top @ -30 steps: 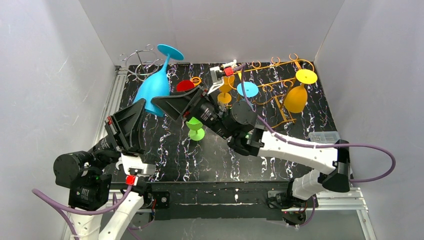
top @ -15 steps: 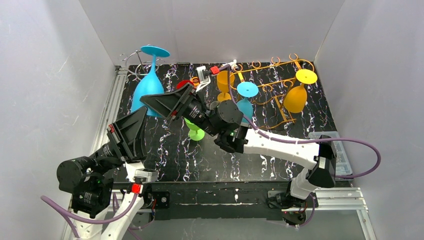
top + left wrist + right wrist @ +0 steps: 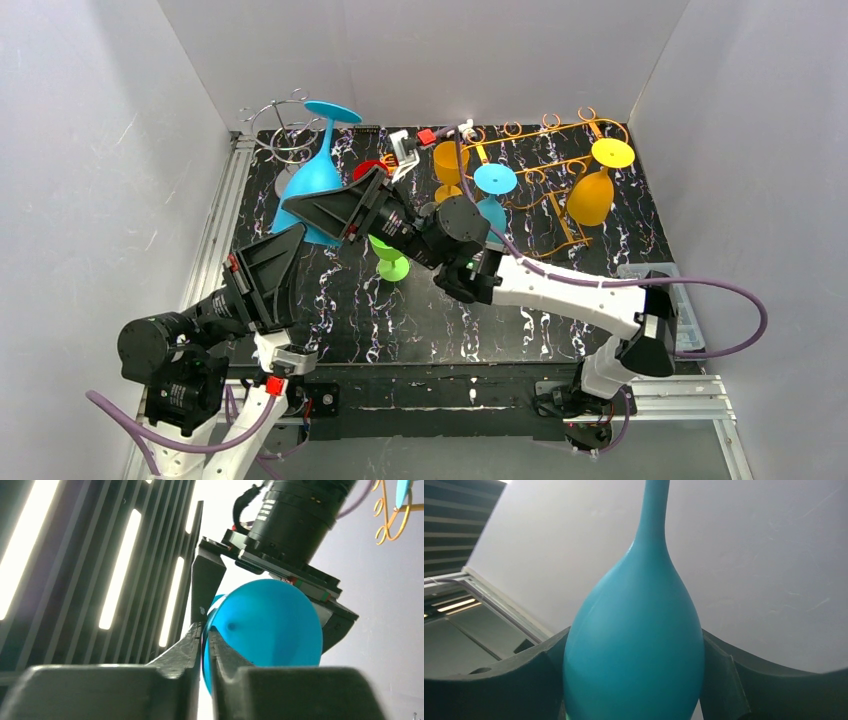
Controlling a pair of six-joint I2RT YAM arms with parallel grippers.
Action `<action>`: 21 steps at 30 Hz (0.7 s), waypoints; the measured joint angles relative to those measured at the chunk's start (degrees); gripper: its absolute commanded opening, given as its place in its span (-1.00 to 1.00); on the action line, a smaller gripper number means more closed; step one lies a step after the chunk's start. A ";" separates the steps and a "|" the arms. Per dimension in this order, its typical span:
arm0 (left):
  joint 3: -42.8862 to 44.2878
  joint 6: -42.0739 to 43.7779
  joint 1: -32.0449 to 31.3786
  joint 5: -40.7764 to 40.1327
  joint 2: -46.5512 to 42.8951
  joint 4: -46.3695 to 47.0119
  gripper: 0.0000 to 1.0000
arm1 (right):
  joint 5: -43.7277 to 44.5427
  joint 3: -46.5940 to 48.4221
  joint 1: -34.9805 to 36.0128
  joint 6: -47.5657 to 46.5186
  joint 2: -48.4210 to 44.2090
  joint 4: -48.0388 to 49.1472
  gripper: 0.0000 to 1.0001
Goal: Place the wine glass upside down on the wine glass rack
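Upper left of the top view: big blue wine glass (image 3: 312, 185), upside down and tilted. Its foot points toward the upper right and its mouth faces down over the back left part of the black marbled worktop (image 3: 400, 320). The foot sits right beside the loops of the silver wire rack (image 3: 278, 128) in the back left corner; cannot tell if it touches the wire.

Left tool (image 3: 205, 634) comes in from the lower left, fingers fully closed, pinching the thin rim of the glass. In the left wrist view the blue edge runs into the slit between the fingers.

Right tool (image 3: 636, 642) reaches in from the right, fingers spread wide, one on each side of the bowl at its fattest part. In the right wrist view the bowl fills the gap and the stem goes up out of frame. The bowl hides the finger pads, so cannot tell if they press it or just flank it.

Centre of the worktop: small green glass (image 3: 390, 258), just below the right arm. A red glass (image 3: 368, 170) is behind it, mostly hidden by the arm.

Upper right: gold rack (image 3: 545, 165) carrying a yellow glass (image 3: 592, 198) and a smaller blue glass (image 3: 495, 178), both foot-up. An orange-yellow glass (image 3: 450, 163) is at the rack's left end.
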 measured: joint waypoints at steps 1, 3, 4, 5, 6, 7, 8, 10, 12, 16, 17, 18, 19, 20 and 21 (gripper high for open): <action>0.00 0.15 0.00 0.11 -0.02 -0.26 -0.38 | -0.02 0.00 -0.04 -0.50 -0.37 -1.27 0.42; 0.00 0.31 0.00 0.33 -0.02 -1.64 0.40 | -0.20 0.55 -0.11 -2.36 -1.53 -5.20 0.41; 0.02 0.17 -0.02 0.31 0.00 -2.78 0.73 | -0.28 1.16 -0.11 -3.65 -2.23 -7.52 0.41; 0.04 0.02 -0.02 0.13 0.00 -4.24 0.94 | -0.20 1.64 -0.09 -5.20 -3.17 -9.97 0.41; 0.15 0.37 -0.02 0.13 0.04 -5.33 0.96 | 0.07 1.90 -0.09 -6.91 -4.35 -12.39 0.41; 0.57 0.00 -0.02 -0.09 0.17 -7.30 0.97 | 0.92 1.90 -0.09 -9.62 -6.08 -15.50 0.41; 1.40 -0.37 -0.07 -0.22 0.42 -9.33 0.97 | 1.81 1.88 -0.09 -11.43 -7.63 -18.34 0.40; 3.52 -1.60 -0.09 -1.36 0.90 -13.27 0.97 | 5.01 1.46 -0.11 -16.50 -12.24 -25.14 0.40; 5.42 -3.50 -0.09 -2.71 1.40 -16.28 0.97 | 9.20 -0.55 -0.04 -21.24 -18.36 -30.73 0.46; 9.31 -9.60 -0.09 -6.40 3.21 -22.93 0.97 | 19.69 -6.36 0.11 -29.20 -33.11 -41.66 0.49; 10.38 -11.41 -0.09 -7.41 3.98 -24.61 0.97 | 22.64 -7.98 0.11 -30.75 -37.00 -44.48 0.49; 11.89 -13.90 -0.09 -8.68 5.11 -26.60 0.97 | 25.22 -9.33 0.07 -31.91 -39.82 -46.80 0.48; 12.94 -15.80 -0.09 -9.60 6.05 -28.04 0.97 | 28.02 -10.67 0.04 -33.16 -43.08 -49.46 0.48; 14.16 -18.43 -0.09 -10.82 7.32 -29.83 0.96 | 30.18 -11.54 0.00 -34.16 -45.44 -51.67 0.48; 14.75 -20.17 -0.09 -11.56 8.17 -30.88 0.97 | 33.05 -12.31 0.00 -35.23 -47.80 -54.49 0.48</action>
